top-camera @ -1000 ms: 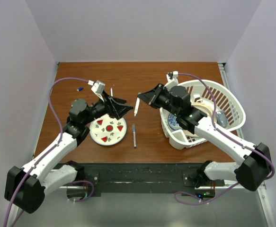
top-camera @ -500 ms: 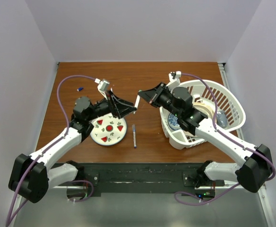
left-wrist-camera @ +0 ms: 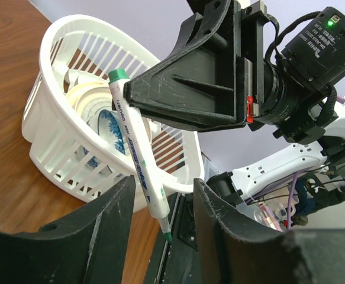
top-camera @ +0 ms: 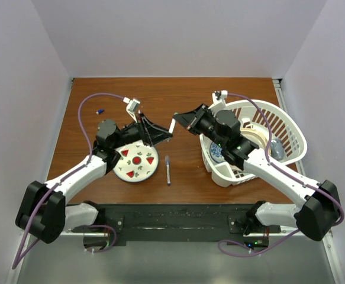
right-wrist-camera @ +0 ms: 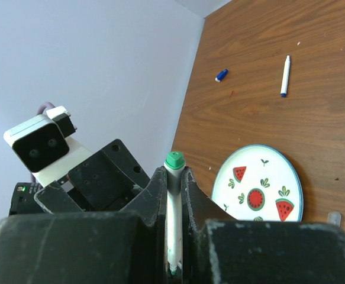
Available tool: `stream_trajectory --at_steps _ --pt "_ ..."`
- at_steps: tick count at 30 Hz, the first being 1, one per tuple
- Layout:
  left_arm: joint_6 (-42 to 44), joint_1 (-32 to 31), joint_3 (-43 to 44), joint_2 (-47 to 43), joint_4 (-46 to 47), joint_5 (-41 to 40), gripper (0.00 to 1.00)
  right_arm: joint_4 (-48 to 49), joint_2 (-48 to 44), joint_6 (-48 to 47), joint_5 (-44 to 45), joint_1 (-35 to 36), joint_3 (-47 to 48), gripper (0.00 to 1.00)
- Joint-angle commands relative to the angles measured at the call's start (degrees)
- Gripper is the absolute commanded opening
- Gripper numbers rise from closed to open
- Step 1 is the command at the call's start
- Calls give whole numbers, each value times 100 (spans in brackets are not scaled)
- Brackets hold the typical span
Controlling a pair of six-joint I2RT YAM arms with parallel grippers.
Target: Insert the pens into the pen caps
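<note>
My right gripper point(top-camera: 179, 121) is shut on a white pen point(top-camera: 171, 125) with a green end, held in the air over the table's middle. In the right wrist view the pen point(right-wrist-camera: 173, 219) stands between the shut fingers point(right-wrist-camera: 154, 195). My left gripper point(top-camera: 163, 135) is open, and the pen's green tip point(left-wrist-camera: 168, 236) sits between its fingers point(left-wrist-camera: 101, 231) without touching them. A white pen with a blue-grey end point(top-camera: 167, 170) lies on the table. A white pen with a blue tip point(right-wrist-camera: 285, 76) and a blue cap point(right-wrist-camera: 221, 75) lie at the far left. The other caps are out of view.
A round white plate with red marks point(top-camera: 125, 172) lies under the left arm. A white basket point(top-camera: 292, 128) holding dishes stands at the right under the right arm, and it also shows in the left wrist view point(left-wrist-camera: 54, 136).
My left gripper has moved right until its open fingers flank the tip of the pen in the right gripper. The right gripper has barely moved.
</note>
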Motion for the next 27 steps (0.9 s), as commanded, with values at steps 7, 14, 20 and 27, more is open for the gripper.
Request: stream_trajectory --at_steps 7,14,20,27 --pt "-443 -38 205 185 823 308 36 372 -208 122 197 16 -104 0" --pt "-313 -30 302 150 570 501 0 425 -409 -70 -66 7 -245 0" --pt "1074 -21 1012 71 -1498 1116 0 -1216 -1033 -2037 -988 -72 359 64" --pt "2132 -21 1130 -420 -3185 1195 0 -3599 -1429 -4736 -1817 -46 1310 61"
